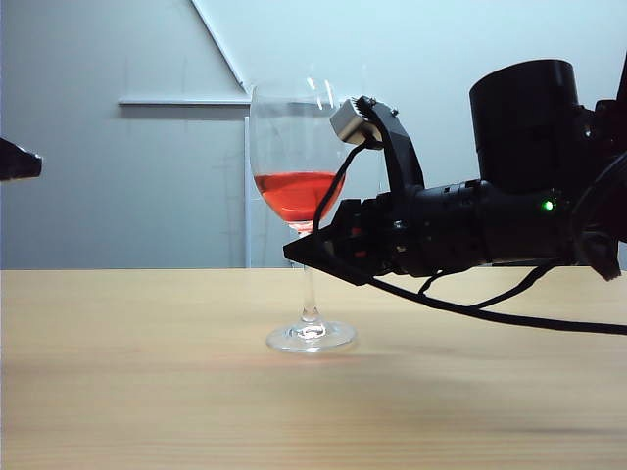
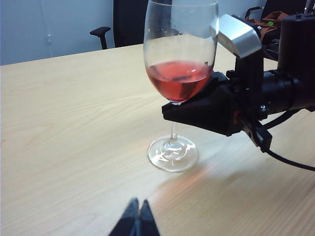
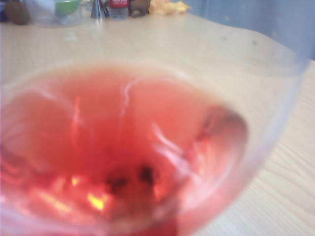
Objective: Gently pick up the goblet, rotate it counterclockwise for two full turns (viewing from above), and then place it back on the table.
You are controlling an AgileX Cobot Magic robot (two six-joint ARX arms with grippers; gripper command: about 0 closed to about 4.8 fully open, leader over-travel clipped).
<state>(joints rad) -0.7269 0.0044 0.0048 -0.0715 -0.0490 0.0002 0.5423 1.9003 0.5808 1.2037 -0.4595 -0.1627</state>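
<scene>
At the centre of the exterior view, the goblet [image 1: 298, 186] stands upright with its round foot flat on the table [image 1: 127, 392], red liquid filling the lower part of the bowl. My right gripper [image 1: 306, 247] reaches in level from the right of that frame and meets the glass at the top of the stem, just under the bowl. From the left wrist view the right gripper [image 2: 183, 109] looks drawn in narrow around that neck, and I take it to be pinching the stem, though the contact itself is hidden behind black housing. The right wrist view is filled by the blurred bowl and shows no fingers. The left gripper [image 2: 138, 220] sits low in its own view, fingers pressed together, holding nothing, well apart from the goblet [image 2: 180, 54]; in the exterior view only a dark tip shows at the far left edge.

I judge the step in hand is setting the goblet down to let go, with the foot now on the wood. To do it well, I would lower straight down and slowly, keeping the stem vertical so the liquid stays level. The grip should be only as firm as it takes to stop slipping; a thin glass stem will not forgive squeezing or sideways bending. Once the foot is firm on the table, I would open the fingers, unhurried, watching for wobble.
</scene>
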